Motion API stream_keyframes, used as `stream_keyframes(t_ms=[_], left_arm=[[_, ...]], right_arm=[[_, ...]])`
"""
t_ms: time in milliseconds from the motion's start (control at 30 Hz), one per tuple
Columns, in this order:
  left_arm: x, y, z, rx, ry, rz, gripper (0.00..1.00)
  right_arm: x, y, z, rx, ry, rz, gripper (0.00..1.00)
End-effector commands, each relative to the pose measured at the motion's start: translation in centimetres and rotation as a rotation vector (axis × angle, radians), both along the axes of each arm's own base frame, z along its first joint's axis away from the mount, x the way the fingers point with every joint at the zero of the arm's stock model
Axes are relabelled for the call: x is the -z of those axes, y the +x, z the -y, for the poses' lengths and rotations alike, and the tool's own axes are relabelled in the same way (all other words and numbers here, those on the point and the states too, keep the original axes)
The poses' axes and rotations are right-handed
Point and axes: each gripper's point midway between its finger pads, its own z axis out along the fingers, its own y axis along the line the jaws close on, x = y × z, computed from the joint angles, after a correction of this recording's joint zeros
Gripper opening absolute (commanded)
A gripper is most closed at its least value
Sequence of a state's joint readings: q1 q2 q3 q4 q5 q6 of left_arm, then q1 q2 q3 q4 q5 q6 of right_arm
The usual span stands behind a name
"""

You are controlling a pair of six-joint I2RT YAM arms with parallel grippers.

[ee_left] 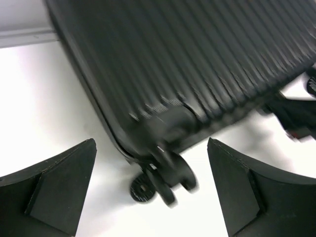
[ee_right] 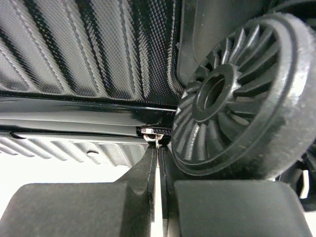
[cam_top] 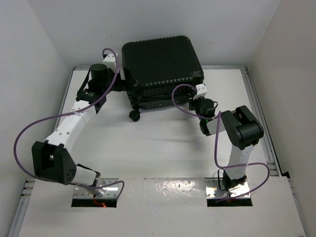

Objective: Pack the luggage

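The luggage (cam_top: pixel 163 64) is a large black ribbed hard-shell suitcase lying shut at the back of the white table. My left gripper (cam_top: pixel 124 88) is open and empty at its near left corner. In the left wrist view the gripper (ee_left: pixel 151 143) hangs over a caster wheel (ee_left: pixel 170 170) below the blurred shell (ee_left: pixel 187 54). My right gripper (cam_top: pixel 191 102) is at the near right corner. In the right wrist view it (ee_right: pixel 158 158) is shut on the metal zipper pull (ee_right: pixel 157 140) at the seam, beside a large spoked wheel (ee_right: pixel 242 94).
A caster wheel (cam_top: pixel 134 115) sticks out from the suitcase's near edge. White walls enclose the table on the left, back and right. A metal rail (cam_top: pixel 259 113) runs along the right side. Purple cables loop from both arms.
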State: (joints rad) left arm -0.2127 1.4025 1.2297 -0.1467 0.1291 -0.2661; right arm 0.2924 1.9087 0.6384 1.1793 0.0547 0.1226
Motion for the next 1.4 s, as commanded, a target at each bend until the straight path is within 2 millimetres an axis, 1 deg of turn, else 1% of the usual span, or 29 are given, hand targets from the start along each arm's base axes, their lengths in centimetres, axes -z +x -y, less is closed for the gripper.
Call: stream_keyframes(t_ms=[0, 33, 100, 167, 200, 233, 300, 333, 367, 433, 467, 533, 567, 633, 667, 700, 767, 800, 900, 933, 1000, 1033, 1100, 1133, 1200, 1233, 1267, 1300, 1367], left_arm=[[0.6, -3.0, 0.8, 0.051, 0.018, -0.056, 1.00], [1.0, -3.7, 1.6, 0.056, 0.021, -0.073, 1.00], [2.1, -4.6, 2.2, 0.051, 0.024, -0.125, 1.00], [4.5, -5.2, 3.0, 0.022, 0.069, -0.202, 1.00], [5.0, -5.2, 3.4, 0.013, 0.080, -0.226, 1.00], [6.0, -4.6, 3.9, -0.026, 0.108, -0.263, 1.00], [7.8, -4.4, 3.7, -0.058, 0.154, -0.337, 1.00], [7.6, -3.8, 4.0, -0.075, 0.160, -0.336, 1.00], [8.8, -3.3, 4.2, -0.075, 0.173, -0.362, 1.00], [9.0, -2.8, 4.5, -0.077, 0.196, -0.359, 1.00], [9.0, -2.5, 4.2, -0.098, 0.210, -0.359, 1.00], [10.3, -2.6, 3.7, -0.119, 0.246, -0.399, 1.00], [9.9, -2.4, 3.6, -0.128, 0.246, -0.388, 0.98], [11.0, -2.3, 2.8, -0.160, 0.263, -0.423, 0.90], [11.0, -2.0, 2.0, -0.178, 0.259, -0.426, 0.85], [11.1, -1.4, 1.1, -0.204, 0.234, -0.436, 0.72], [11.6, -1.0, 0.0, -0.225, 0.227, -0.453, 0.52], [11.2, -0.5, -0.7, -0.231, 0.203, -0.451, 0.28], [11.1, 0.3, -2.4, -0.273, 0.192, -0.453, 0.04], [11.1, 0.4, -2.8, -0.282, 0.190, -0.454, 0.00], [11.1, 0.9, -4.1, -0.311, 0.183, -0.456, 0.00], [11.1, 0.9, -4.1, -0.311, 0.183, -0.456, 0.00], [10.3, 1.5, -5.8, -0.349, 0.183, -0.439, 0.00], [10.7, 1.7, -6.2, -0.360, 0.184, -0.448, 0.00], [10.6, 2.1, -7.2, -0.369, 0.197, -0.445, 0.00], [10.2, 2.8, -8.1, -0.391, 0.188, -0.436, 0.00], [10.9, 2.9, -8.7, -0.393, 0.202, -0.450, 0.00], [10.2, 3.3, -9.2, -0.398, 0.205, -0.434, 0.00], [10.1, 4.2, -10.5, -0.422, 0.205, -0.429, 0.00]], right_arm=[[-5.2, 0.6, -1.1, -0.033, 0.028, 0.168, 0.00], [-5.1, 0.7, -1.2, -0.032, 0.018, 0.171, 0.00], [-5.2, 0.7, -1.6, -0.036, 0.017, 0.171, 0.00], [-5.1, 0.9, -1.7, -0.030, 0.013, 0.167, 0.00], [-5.0, 0.9, -1.8, -0.026, 0.012, 0.164, 0.00], [-5.2, 1.0, -1.9, -0.029, 0.013, 0.167, 0.00], [-5.1, 1.0, -2.1, -0.026, 0.013, 0.164, 0.00], [-5.3, 1.3, -2.1, -0.021, 0.013, 0.169, 0.00], [-5.4, 1.3, -2.1, -0.015, 0.014, 0.170, 0.00], [-5.3, 1.4, -1.8, 0.003, 0.009, 0.166, 0.00], [-5.2, 1.5, -1.6, 0.015, 0.004, 0.161, 0.00], [-5.1, 1.5, -1.3, 0.026, 0.002, 0.158, 0.00], [-5.1, 1.4, -1.0, 0.037, 0.003, 0.156, 0.00], [-5.1, 1.4, -0.8, 0.043, 0.004, 0.156, 0.00], [-5.0, 1.3, -0.6, 0.049, 0.003, 0.151, 0.00], [-4.9, 1.4, -0.4, 0.055, 0.009, 0.146, 0.00], [-4.8, 1.6, 0.4, 0.082, 0.011, 0.138, 0.00], [-4.4, 1.6, 0.6, 0.089, 0.014, 0.121, 0.00], [-4.4, 1.9, 1.8, 0.120, 0.017, 0.115, 0.00], [-4.5, 2.1, 2.5, 0.134, 0.016, 0.116, 0.00], [-4.7, 2.2, 3.2, 0.148, 0.011, 0.117, 0.00], [-4.3, 2.1, 3.6, 0.154, 0.008, 0.109, 0.00], [-4.5, 2.0, 4.2, 0.161, -0.001, 0.116, 0.00], [-4.7, 2.0, 4.5, 0.165, -0.003, 0.121, 0.00], [-4.6, 1.8, 4.9, 0.165, -0.012, 0.123, 0.00], [-4.9, 1.6, 5.1, 0.166, -0.019, 0.133, 0.00], [-4.9, 1.5, 5.4, 0.171, -0.024, 0.133, 0.00], [-4.8, 1.2, 5.5, 0.169, -0.026, 0.130, 0.00], [-4.9, 0.8, 6.1, 0.178, -0.025, 0.133, 0.00]])
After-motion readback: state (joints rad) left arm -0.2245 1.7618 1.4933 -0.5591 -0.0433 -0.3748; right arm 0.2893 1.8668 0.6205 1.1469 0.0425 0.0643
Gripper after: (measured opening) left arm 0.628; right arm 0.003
